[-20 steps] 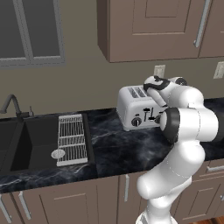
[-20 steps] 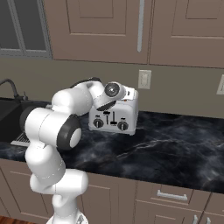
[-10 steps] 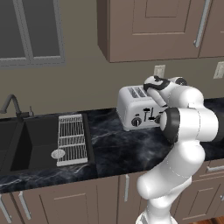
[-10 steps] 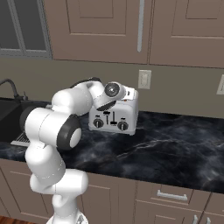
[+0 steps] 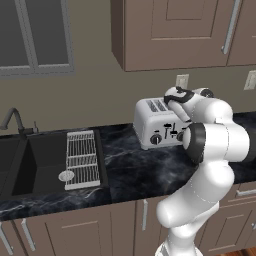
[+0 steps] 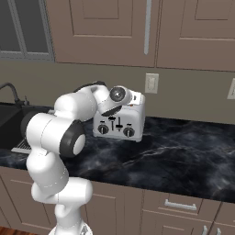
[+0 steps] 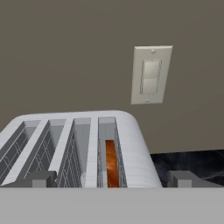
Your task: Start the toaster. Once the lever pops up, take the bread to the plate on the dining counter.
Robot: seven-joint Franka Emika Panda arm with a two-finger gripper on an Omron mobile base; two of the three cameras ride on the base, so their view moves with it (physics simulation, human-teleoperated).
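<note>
The silver four-slot toaster stands on the dark marble worktop against the wall, its black knobs and levers facing the room. My hand hovers just over its top. In the hand view the toaster lies right below, and the brown bread sits deep in its rightmost slot. My gripper is open, its fingertips spread narrower than the toaster's top, with nothing between them. The plate and the dining counter are out of view.
A sink with a faucet and a wire rack lies left of the toaster. A wall switch plate is behind it, upper cabinets above. Bare worktop stretches to the right.
</note>
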